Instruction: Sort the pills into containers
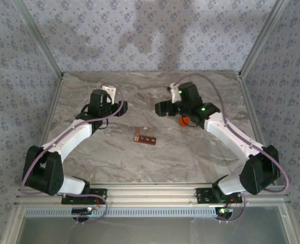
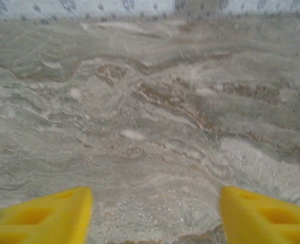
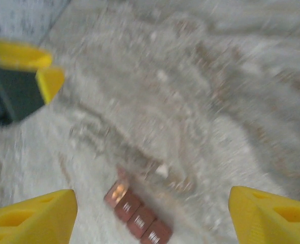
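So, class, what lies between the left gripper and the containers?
Nothing: in the top view, bare table separates the left gripper from the containers.

marble-look table [image 1: 114, 162], grey floral wallpaper [image 1: 89, 30] behind, metal corner posts [image 1: 38, 38]

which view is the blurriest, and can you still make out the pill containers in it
Right wrist view: blurriest, the marble table smeared by motion, yet the containers still read as a red-brown strip low in the frame. Left wrist view: soft, the table only mildly blurred. Top external view: sharpest, with even light and faint shadows on the back wall.
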Robot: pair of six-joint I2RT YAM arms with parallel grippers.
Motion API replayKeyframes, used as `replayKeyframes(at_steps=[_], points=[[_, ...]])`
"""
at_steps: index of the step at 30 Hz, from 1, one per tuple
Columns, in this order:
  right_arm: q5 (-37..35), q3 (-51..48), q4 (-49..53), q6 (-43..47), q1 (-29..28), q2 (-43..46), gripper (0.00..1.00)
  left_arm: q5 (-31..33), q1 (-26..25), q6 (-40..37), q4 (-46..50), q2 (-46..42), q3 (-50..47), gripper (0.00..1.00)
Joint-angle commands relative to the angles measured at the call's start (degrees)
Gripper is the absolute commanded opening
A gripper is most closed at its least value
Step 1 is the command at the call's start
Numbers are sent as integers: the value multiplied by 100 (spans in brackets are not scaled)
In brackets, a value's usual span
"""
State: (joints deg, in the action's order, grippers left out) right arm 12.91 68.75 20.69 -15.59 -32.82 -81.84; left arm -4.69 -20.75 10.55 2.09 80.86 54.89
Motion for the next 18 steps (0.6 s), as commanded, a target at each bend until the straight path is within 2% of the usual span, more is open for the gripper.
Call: replayKeyframes(at_steps=[1, 3, 10, 18], points=[[-58, -302, 387, -28, -413, -313, 80, -526, 36, -222, 760, 356, 620, 27], [-196, -440, 321, -73, -555, -593, 80, -823, 36, -384, 1158, 674, 955, 1], [-630, -560, 191, 30, -767, -1465, 79, -1327, 19, -358, 1893, 1550, 1675, 0], [-662, -462, 98, 13, -836, -1883, 78, -1456, -100, -338, 2109, 1979, 1862, 0]])
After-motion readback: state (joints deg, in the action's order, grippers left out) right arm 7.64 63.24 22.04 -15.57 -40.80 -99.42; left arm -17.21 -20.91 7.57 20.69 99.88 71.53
